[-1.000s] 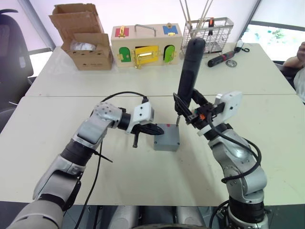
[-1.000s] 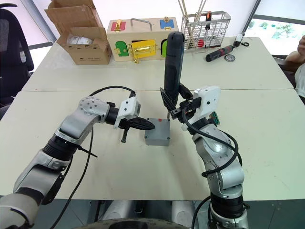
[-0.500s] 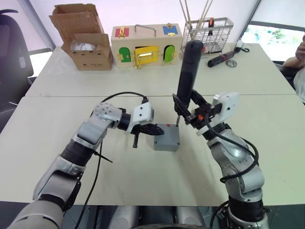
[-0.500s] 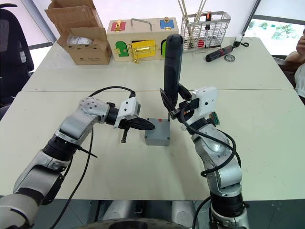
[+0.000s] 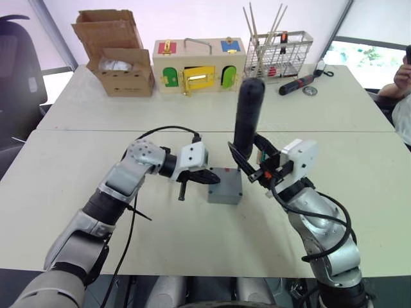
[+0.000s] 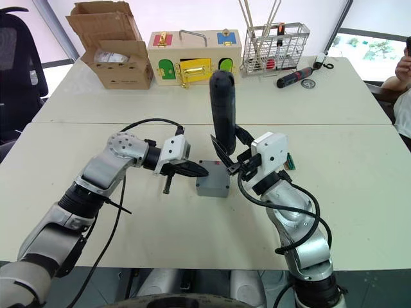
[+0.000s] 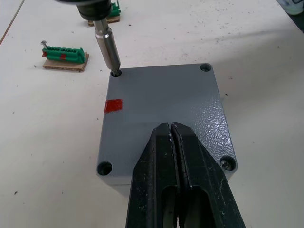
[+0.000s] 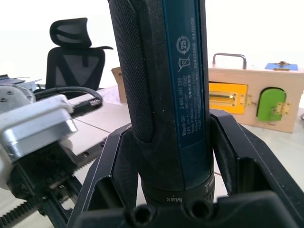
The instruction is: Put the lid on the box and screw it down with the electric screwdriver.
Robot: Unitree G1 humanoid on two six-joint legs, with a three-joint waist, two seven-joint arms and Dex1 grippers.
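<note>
Left wrist view: thin metal bit (image 7: 107, 49) of thick black electric screwdriver (image 6: 223, 109) sits in corner hole of flat grey plastic lid (image 7: 161, 111) on grey box (image 6: 212, 187) | step: screwing this corner | right gripper (image 6: 232, 156) clamps the tool, left gripper (image 7: 175, 135) closed, empty, steadying lid | next: keep bit vertical, then another corner.

The lid (image 7: 161, 114) covers the box (image 6: 212, 188) beneath the left gripper (image 7: 173, 142), so the inside is hidden. Its near edge disappears under those pressed-together black fingers (image 7: 152, 171). The electric screwdriver (image 8: 166, 95) runs out of the frame at both ends in the right wrist view, and the right gripper (image 8: 171, 156) hides its lower body. A person's arm (image 5: 398, 80) is cut off at the edge.
</note>
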